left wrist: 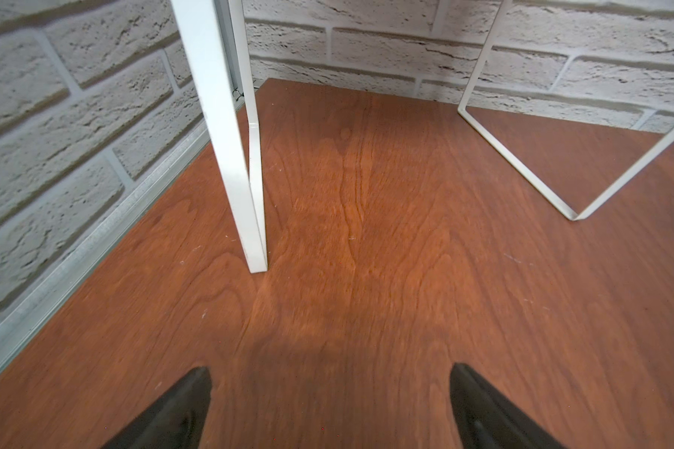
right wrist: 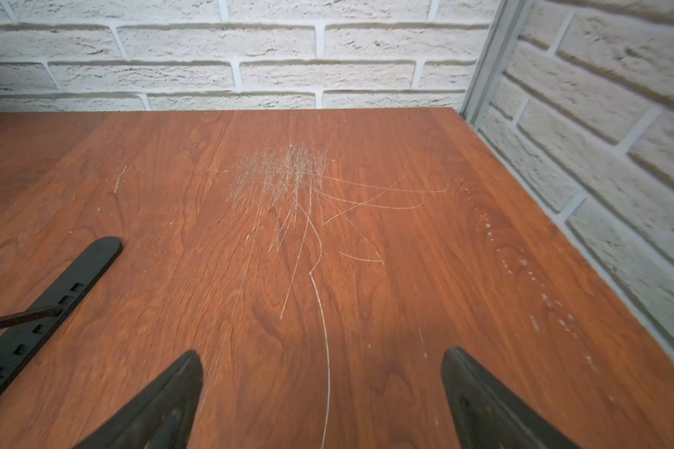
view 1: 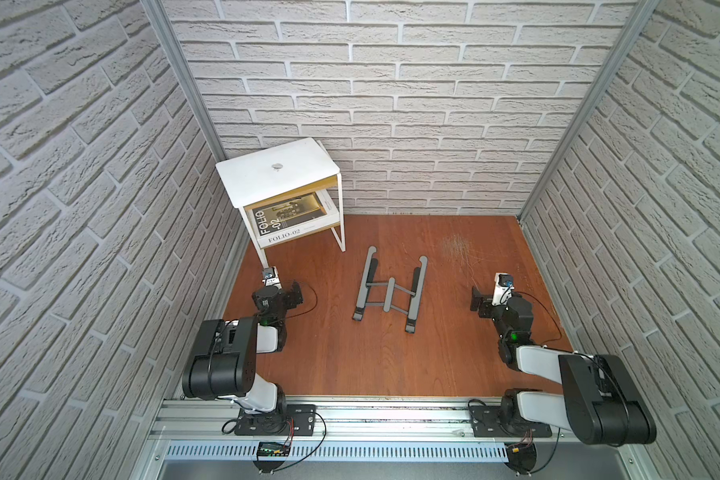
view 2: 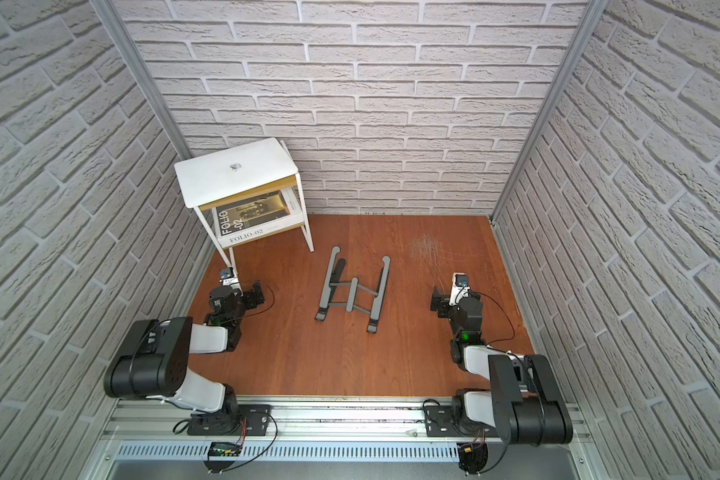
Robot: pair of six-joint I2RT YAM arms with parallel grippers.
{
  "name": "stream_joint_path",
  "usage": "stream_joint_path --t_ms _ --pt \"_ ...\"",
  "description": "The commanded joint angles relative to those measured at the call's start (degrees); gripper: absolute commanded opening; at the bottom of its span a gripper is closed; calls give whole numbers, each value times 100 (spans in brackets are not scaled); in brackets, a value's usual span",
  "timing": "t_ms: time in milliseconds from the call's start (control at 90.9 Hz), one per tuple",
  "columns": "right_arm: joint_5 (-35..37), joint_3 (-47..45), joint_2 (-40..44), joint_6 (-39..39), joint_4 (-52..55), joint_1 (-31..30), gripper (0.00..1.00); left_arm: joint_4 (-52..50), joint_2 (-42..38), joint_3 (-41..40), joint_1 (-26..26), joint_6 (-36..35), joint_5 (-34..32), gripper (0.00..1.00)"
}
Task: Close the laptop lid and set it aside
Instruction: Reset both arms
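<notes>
laptop (view 1: 276, 172) closed, flat atop white side table (view 1: 342, 216), far left | FOLIO-02 book (view 1: 285, 232) on shelf beneath | grey stand (view 1: 389, 289) mid-tabletop, between arms | left gripper (left wrist: 329, 371), right gripper (right wrist: 322, 355): jaws wide apart, holding nothing

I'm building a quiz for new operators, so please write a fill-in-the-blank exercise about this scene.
1. The laptop rests on the white side table with its lid ____.
2. The book on the shelf beneath is titled FOLIO-____.
3. The grey folding stand on the wooden tabletop carries ____.
4. The left gripper and right gripper are both ____ and empty.
Missing words: closed; 02; nothing; open.
</notes>
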State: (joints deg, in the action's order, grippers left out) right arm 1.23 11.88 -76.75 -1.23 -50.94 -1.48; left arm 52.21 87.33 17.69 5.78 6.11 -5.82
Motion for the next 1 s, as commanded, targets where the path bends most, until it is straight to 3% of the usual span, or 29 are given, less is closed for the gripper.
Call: stream_joint_path --t_ms 0,231,341,990 --pt "-385 353 -389 19 -542 13 99 69 102 302 -197 -253 -74 99" --pt "-126 1306 -1170 -106 471 3 99 -272 129 480 -124 -234 86 99" --pt "140 1236 -1141 -153 431 -17 99 -305 126 495 -113 -229 113 98" --pt "116 1270 -1145 -159 497 -8 99 -311 126 498 -100 -224 127 99"
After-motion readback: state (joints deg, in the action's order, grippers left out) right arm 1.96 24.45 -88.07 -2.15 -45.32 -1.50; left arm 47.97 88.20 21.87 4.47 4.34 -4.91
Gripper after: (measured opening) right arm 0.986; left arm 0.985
